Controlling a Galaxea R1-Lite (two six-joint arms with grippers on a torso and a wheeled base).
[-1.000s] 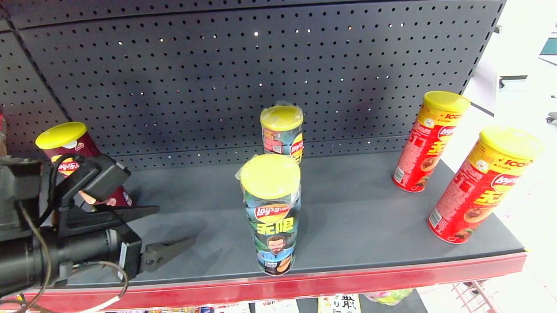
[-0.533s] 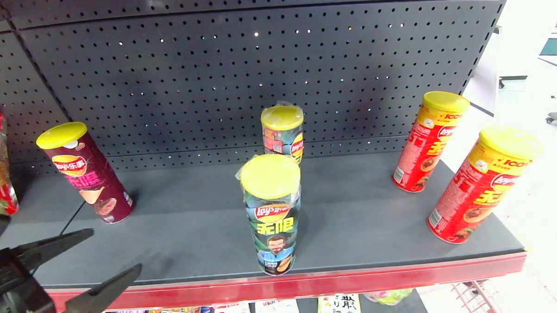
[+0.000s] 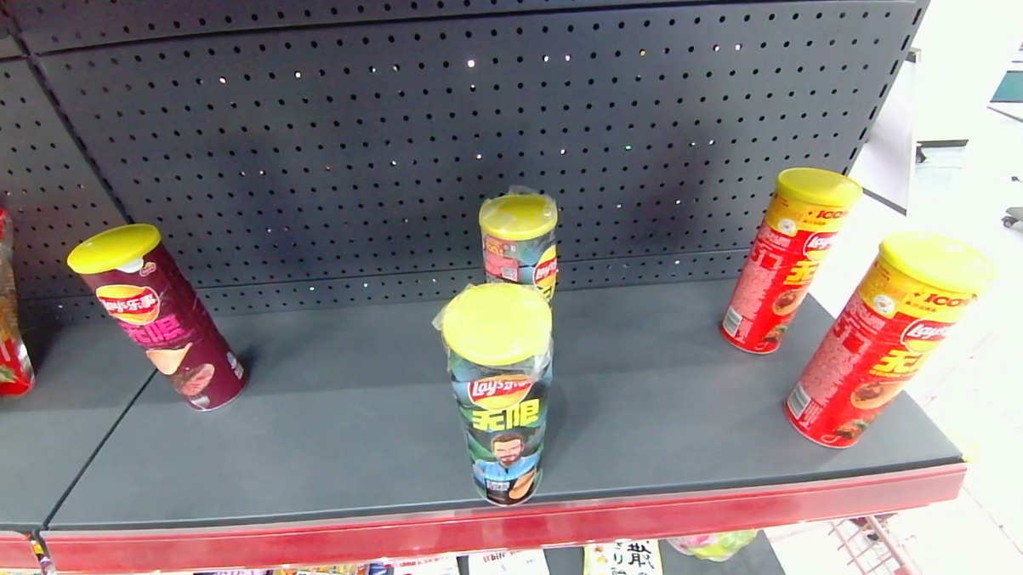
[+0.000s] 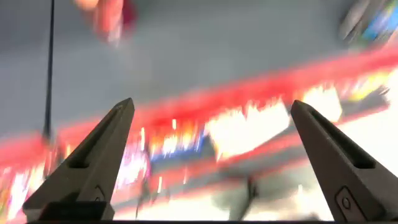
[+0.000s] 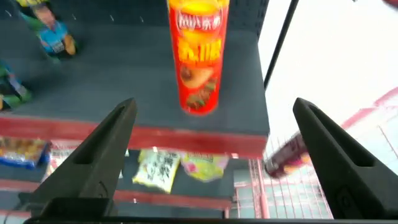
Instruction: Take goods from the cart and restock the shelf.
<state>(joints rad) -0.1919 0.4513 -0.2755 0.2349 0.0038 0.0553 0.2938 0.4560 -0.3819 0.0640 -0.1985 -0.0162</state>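
Dark grey shelf (image 3: 652, 402) with a perforated back panel (image 3: 388, 156) and a red front lip (image 3: 503, 526). Five yellow-lidded cans stand on it.

- Maroon can (image 3: 159, 321): far left, upright on the shelf, nothing touching it.
- Two blue-green cans in the middle, one near the lip (image 3: 500, 390) and one far by the back panel (image 3: 518, 245).
- Two red cans on the right, one far (image 3: 787, 261) and one near (image 3: 884, 343).

Change: one second ago the left arm lay over the left end of the shelf, in front of the maroon can. Half a second ago it was pulled back to the near-left corner with its fingers spread. Now it is gone from the head view. The cans have not shifted.

Left gripper (image 4: 211, 104): fingers wide apart, nothing between them. Its wrist view is streaked, so the arm is probably mid-swing past the shelf lip.

Right gripper (image 5: 214, 102): also spread and empty, hanging in front of the shelf's right end with a red can (image 5: 198, 56) ahead of it. The red wire cart (image 5: 292, 193) sits low at the right, and a dark object (image 5: 287, 155) in it may be another can.

Judgement: the maroon can is placed and released. The next step is a fresh pick from the cart. Open shelf remains between the can groups.
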